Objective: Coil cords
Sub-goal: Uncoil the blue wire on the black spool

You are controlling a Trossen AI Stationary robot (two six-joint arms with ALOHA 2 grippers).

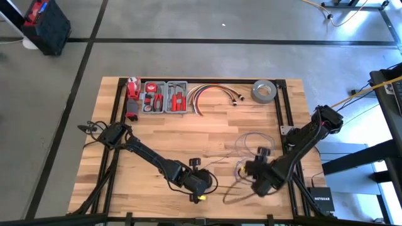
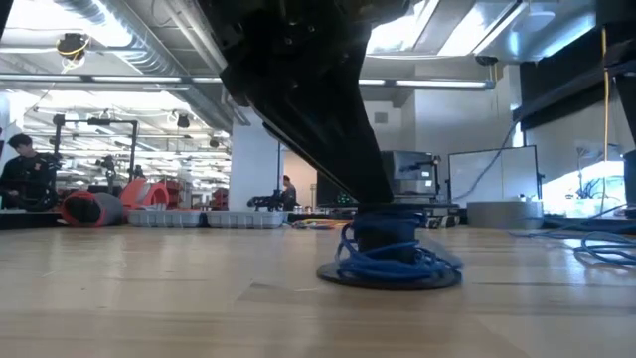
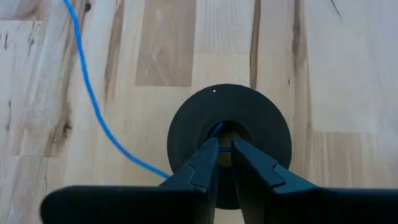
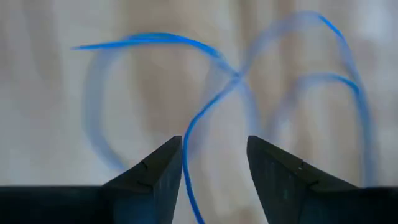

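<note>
Two grippers worked my table: my left gripper (image 3: pixel 225 152) stood over the black disc (image 3: pixel 229 134), fingers nearly together on its hub, where blue wire (image 3: pixel 93 106) wound; my right gripper (image 4: pixel 214 155) hung spread, wire loops (image 4: pixel 205 118) passing between its fingers.

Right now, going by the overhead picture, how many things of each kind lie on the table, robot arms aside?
Thin blue wire: 1
Black spool disc: 1
Bundle of red, yellow and white cables: 1
Grey tape roll: 1
Grey tool tray: 1
Red items left of the tray, too small to name: cannot count
Total: 5
</note>
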